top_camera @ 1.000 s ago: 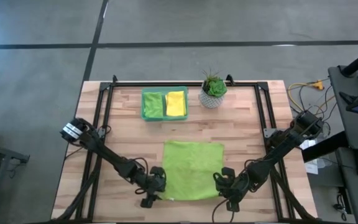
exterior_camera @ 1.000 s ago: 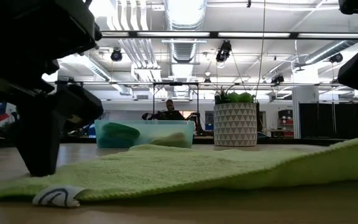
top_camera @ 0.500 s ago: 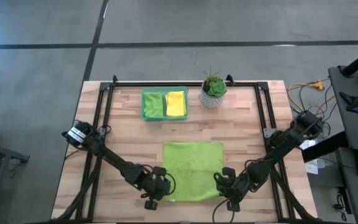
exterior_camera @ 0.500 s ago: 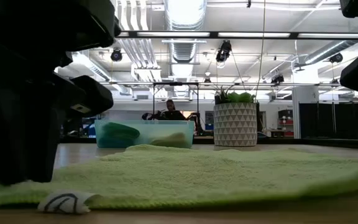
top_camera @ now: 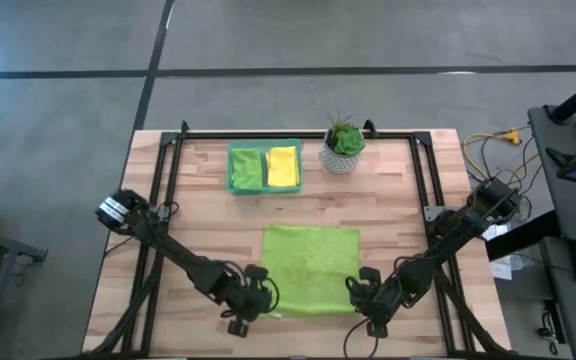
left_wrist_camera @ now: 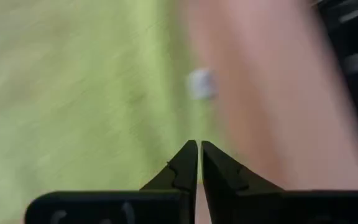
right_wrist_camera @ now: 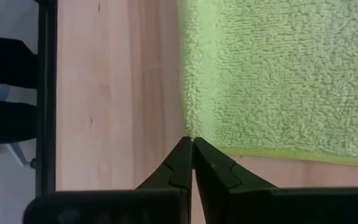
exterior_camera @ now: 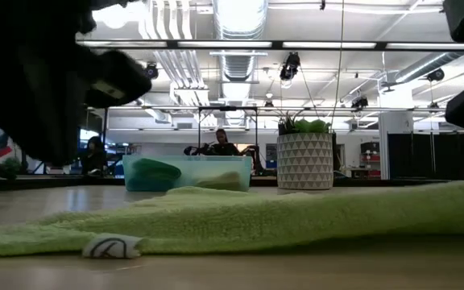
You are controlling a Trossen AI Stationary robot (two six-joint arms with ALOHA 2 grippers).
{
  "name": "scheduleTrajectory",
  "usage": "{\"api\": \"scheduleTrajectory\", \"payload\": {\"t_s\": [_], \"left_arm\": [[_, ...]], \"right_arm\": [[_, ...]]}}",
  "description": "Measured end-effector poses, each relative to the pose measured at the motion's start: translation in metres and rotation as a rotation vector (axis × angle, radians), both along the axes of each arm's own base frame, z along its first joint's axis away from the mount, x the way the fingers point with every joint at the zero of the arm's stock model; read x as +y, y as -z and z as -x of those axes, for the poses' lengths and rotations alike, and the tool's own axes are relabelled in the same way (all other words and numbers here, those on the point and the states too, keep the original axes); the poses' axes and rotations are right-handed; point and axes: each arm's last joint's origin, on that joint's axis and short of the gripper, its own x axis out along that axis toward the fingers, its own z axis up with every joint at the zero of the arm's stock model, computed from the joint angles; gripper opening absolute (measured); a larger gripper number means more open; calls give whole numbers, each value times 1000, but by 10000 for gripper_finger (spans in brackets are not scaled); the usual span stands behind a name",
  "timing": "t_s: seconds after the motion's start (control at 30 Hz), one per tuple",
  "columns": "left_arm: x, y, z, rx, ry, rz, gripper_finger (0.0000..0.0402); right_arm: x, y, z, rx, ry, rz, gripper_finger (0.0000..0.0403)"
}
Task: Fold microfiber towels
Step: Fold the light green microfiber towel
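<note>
Fingers (right_wrist_camera: 193, 142) pinch lime towel (top_camera: 311, 270) corner; left view blurred.

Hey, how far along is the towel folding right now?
Looks done: a green and a yellow towel lie folded in the green tray. In hand: a lime green towel is spread flat on the table, with the left gripper and right gripper both shut at its near corners. Left: no fold is visible in this towel yet. I can't see a fourth towel.
</note>
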Motion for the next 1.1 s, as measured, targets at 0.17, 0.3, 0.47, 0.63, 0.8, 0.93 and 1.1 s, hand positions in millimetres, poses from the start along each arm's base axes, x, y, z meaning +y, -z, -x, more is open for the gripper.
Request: {"api": "scheduleTrajectory", "payload": {"t_s": [0.17,0.3,0.47,0.63,0.8,0.93,1.1], "left_arm": [[-12,-8,-11,-80,-50,284,6],[-9,-3,-9,-51,-73,277,6],[-7,3,2,65,-83,177,7],[-11,3,5,29,-48,129,46],[-10,7,1,2,-116,13,125],[-17,19,-7,35,-95,8,188],[-32,32,-19,76,-71,19,237]], "right_arm": [[0,0,0,-3,1,-2,9],[1,-1,0,-12,-2,-11,9],[1,-1,0,-21,-20,-1,9],[0,1,0,-39,-86,35,9],[-3,6,4,-26,-102,57,9],[-4,8,5,-21,-102,60,9],[-4,8,5,-19,-104,59,9]]}}
